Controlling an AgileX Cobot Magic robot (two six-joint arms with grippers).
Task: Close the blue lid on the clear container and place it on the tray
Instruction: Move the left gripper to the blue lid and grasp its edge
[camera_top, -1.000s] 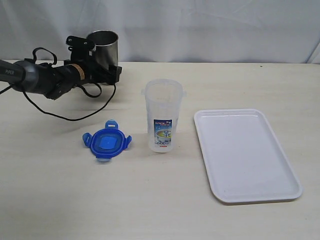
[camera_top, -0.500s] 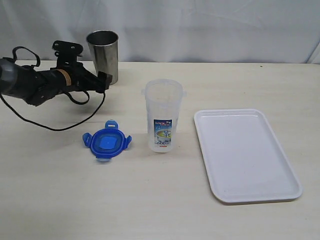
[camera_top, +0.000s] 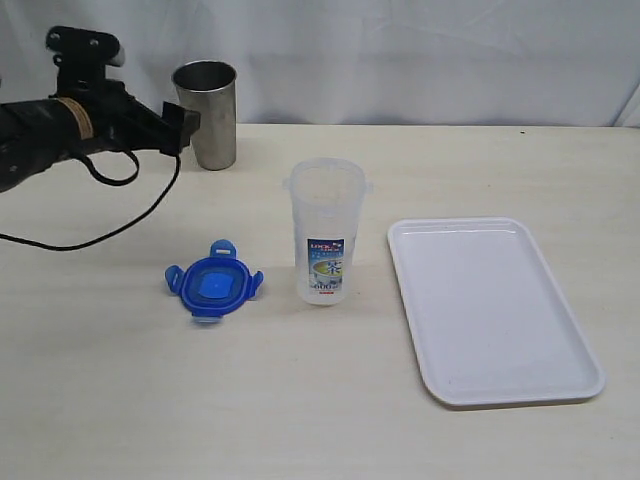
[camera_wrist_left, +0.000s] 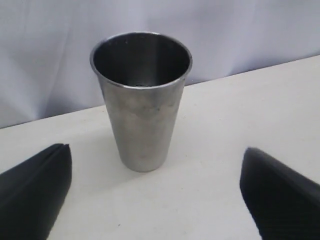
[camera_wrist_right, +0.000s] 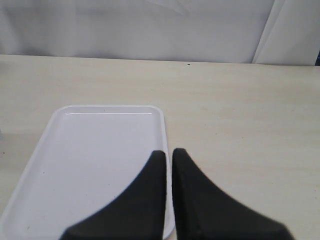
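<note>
The blue lid (camera_top: 214, 285) lies flat on the table, left of the clear container (camera_top: 326, 243), which stands upright and uncovered at the middle. The white tray (camera_top: 560, 340) lies to the container's right, with nothing on it; its rim (camera_wrist_right: 162, 120) also shows in the right wrist view. My left gripper (camera_top: 182, 129) hovers at the back left, open and holding nothing, its fingers (camera_wrist_left: 35, 190) spread wide just short of the grey steel cup (camera_wrist_left: 142, 100). My right gripper (camera_wrist_right: 169, 155) is shut with nothing in it, short of the tray; it is out of the exterior view.
The grey steel cup (camera_top: 207, 113) stands at the back left, right next to the left gripper. A black cable (camera_top: 100, 235) trails from the left arm across the table. A white curtain closes off the back.
My left arm has drawn back to the left and risen, away from the steel cup. The lid, container and tray have not moved.
</note>
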